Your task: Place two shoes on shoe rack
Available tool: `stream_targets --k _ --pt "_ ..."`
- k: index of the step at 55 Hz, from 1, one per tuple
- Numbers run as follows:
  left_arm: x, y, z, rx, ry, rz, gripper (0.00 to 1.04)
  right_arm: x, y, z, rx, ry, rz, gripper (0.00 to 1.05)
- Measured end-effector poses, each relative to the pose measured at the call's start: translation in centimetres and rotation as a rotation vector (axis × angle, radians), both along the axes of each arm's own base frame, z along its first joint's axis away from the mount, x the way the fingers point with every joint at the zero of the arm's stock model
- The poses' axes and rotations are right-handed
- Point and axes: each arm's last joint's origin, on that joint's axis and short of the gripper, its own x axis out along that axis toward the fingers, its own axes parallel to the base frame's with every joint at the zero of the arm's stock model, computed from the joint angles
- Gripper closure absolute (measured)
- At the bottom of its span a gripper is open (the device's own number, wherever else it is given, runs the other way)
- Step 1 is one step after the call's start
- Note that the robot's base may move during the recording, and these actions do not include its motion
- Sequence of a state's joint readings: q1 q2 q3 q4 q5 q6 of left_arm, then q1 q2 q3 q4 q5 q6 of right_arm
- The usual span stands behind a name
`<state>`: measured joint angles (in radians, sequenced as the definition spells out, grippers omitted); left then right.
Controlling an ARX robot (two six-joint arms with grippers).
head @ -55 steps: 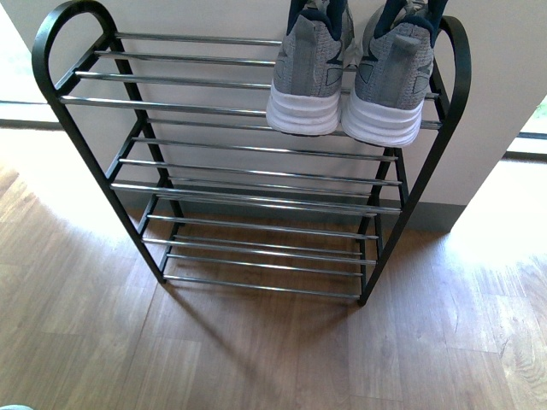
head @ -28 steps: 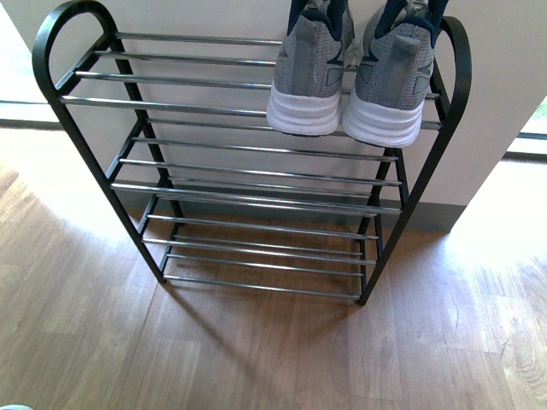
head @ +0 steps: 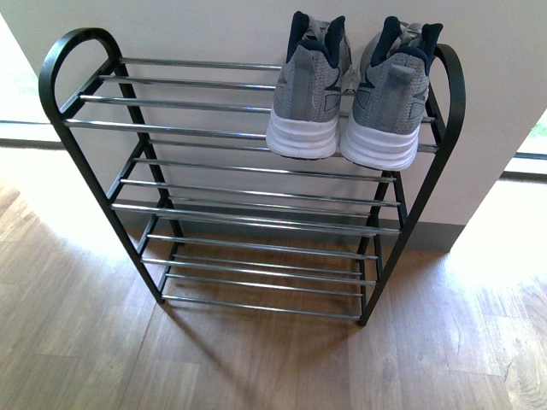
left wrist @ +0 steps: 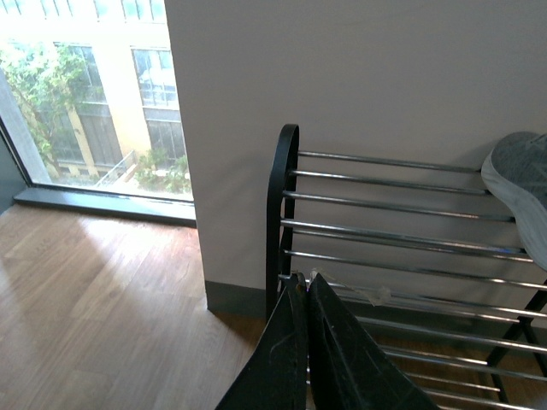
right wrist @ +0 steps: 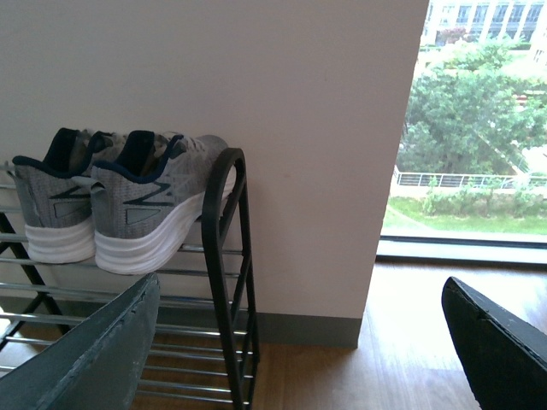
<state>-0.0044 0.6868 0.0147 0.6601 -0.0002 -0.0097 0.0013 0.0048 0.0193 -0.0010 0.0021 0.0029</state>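
Two grey knit sneakers with white soles and dark collars, one on the left and one on the right, stand side by side, heels toward me, at the right end of the top tier of the shoe rack. The rack has a black frame and chrome rods. Neither arm shows in the front view. In the left wrist view my left gripper is shut with nothing in it, near the rack's end loop. In the right wrist view my right gripper is open and empty, with the sneakers beyond on the rack.
The rack stands against a pale wall with a grey skirting, on a wooden floor. Floor-length windows flank the wall on both sides. The rack's lower tiers hold nothing.
The front view has tilted up slightly, so the rack and sneakers sit lower in the picture and the sneakers' collars now show. The sneakers have not moved on the rack.
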Motion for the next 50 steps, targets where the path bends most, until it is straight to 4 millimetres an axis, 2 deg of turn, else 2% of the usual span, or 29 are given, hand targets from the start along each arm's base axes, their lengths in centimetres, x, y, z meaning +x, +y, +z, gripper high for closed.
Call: stream_targets --k 50 --pt "-3.0 0.0 0.7 0.000 -0.029 0.000 1.04 0.0 0.0 0.0 0.000 0.000 0.000 0.09"
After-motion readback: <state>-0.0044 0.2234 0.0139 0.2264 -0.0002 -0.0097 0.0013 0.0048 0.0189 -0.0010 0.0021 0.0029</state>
